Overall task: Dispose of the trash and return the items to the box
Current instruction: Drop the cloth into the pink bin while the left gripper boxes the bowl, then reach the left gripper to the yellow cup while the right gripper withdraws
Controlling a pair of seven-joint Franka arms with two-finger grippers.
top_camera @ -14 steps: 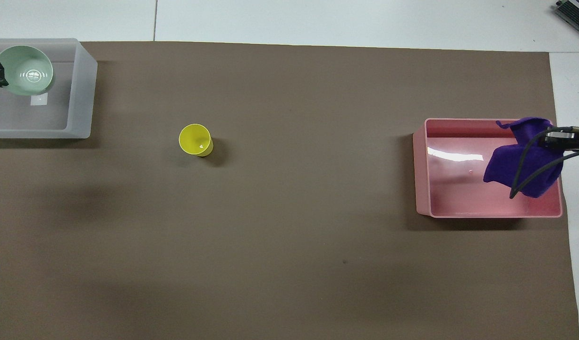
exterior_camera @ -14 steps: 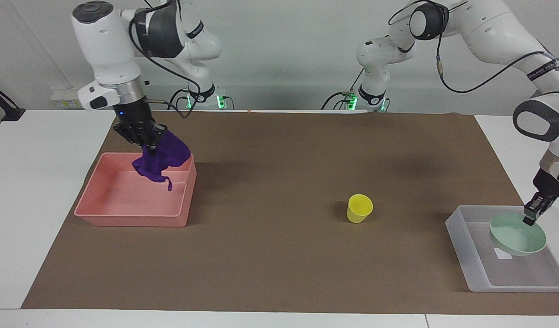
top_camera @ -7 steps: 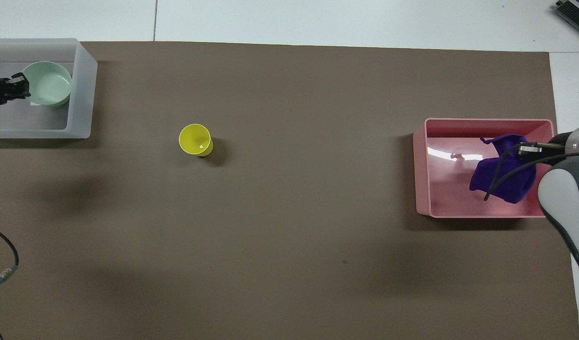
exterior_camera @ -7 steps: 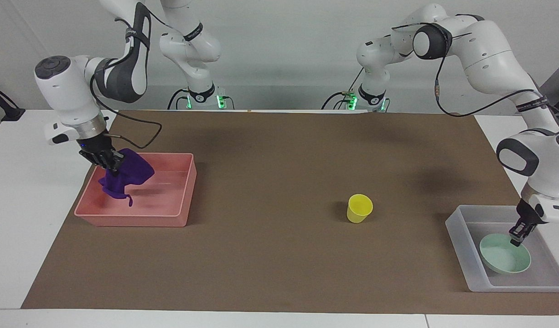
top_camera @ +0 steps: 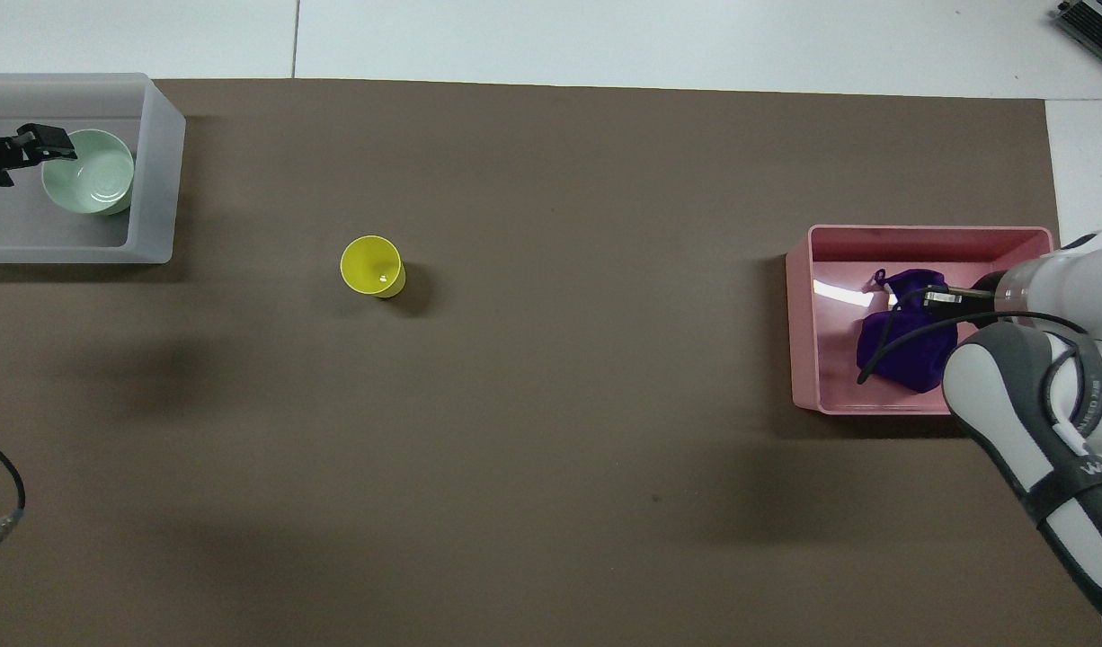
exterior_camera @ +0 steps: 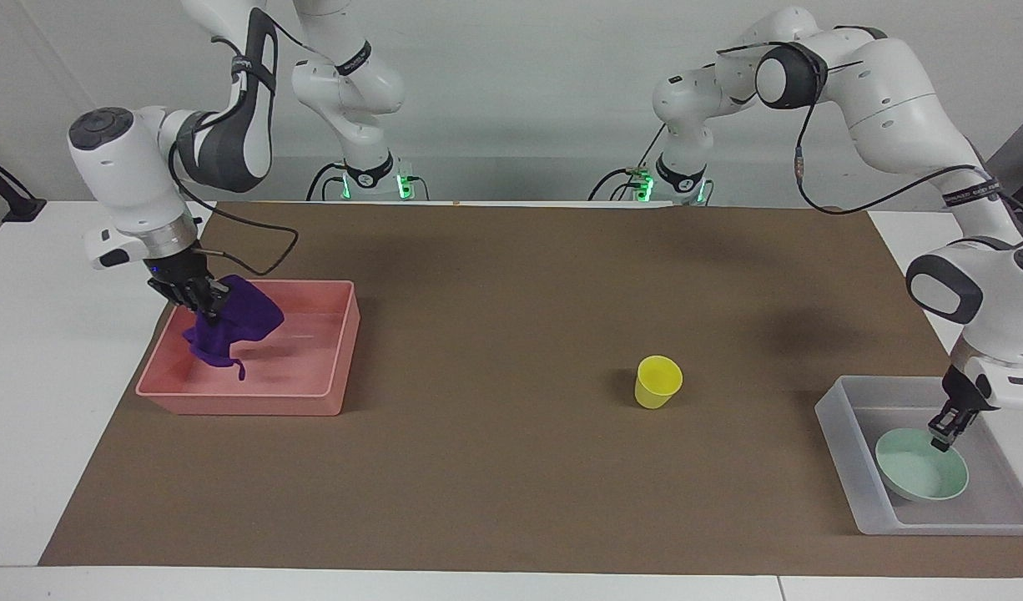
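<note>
My right gripper point(exterior_camera: 204, 307) is shut on the deep-purple cloth wad point(exterior_camera: 232, 325). The wad hangs low inside the pink tray point(exterior_camera: 244, 402), its tail near the tray floor; it also shows in the overhead view point(top_camera: 902, 350). My left gripper point(exterior_camera: 942, 437) is opening at the rim of the mint-green bowl point(exterior_camera: 920, 477). The bowl sits low in the translucent box point(exterior_camera: 845, 451), at its end nearer the yellow cup. The overhead view also shows the left gripper point(top_camera: 40, 148), the bowl point(top_camera: 88, 175) and the box point(top_camera: 155, 171). The yellow cup point(exterior_camera: 657, 382) stands upright on the brown mat.
The brown mat point(exterior_camera: 495, 467) covers most of the white table. The pink tray point(top_camera: 798, 323) stands at the right arm's end and the box at the left arm's end. The cup point(top_camera: 371, 265) stands between them, closer to the box.
My right gripper has lowered the cloth wad into the pink tray. My left gripper has lowered the bowl into the box; the gripper is now opening.
</note>
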